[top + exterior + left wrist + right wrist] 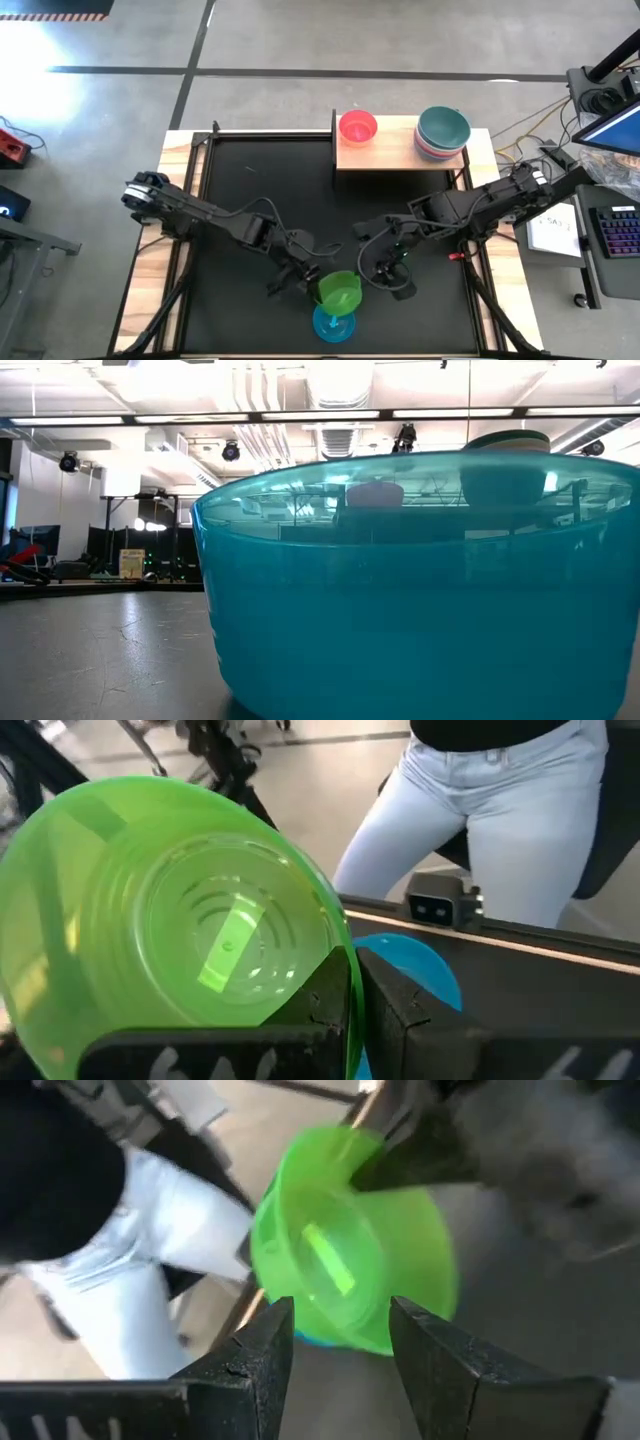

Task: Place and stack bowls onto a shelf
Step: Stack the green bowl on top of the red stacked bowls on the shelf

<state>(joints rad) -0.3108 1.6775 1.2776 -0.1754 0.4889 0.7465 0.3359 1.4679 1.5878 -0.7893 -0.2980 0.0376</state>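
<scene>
Your left gripper [312,283] sits near the table's front edge, centre, fingers clenched on the rim of the green bowl [340,291], which it holds tilted above the cyan bowl [333,323]. The cyan bowl rests on the black tabletop [250,180] at the near edge, right up against the low cam. Your right gripper [392,272] is just right of the green bowl, fingers spread wide and released, nothing between them; its wrist cam looks straight at the green bowl w/ the left gripper's fingers on its rim. On the shelf [395,152] at the far side: red bowl [358,127] toward the left end, teal bowl [443,128] atop a stack toward the right end. Stack's lower bowls: colours hard to tell. A person in pale jeans [480,810] stands beyond the near edge.
</scene>
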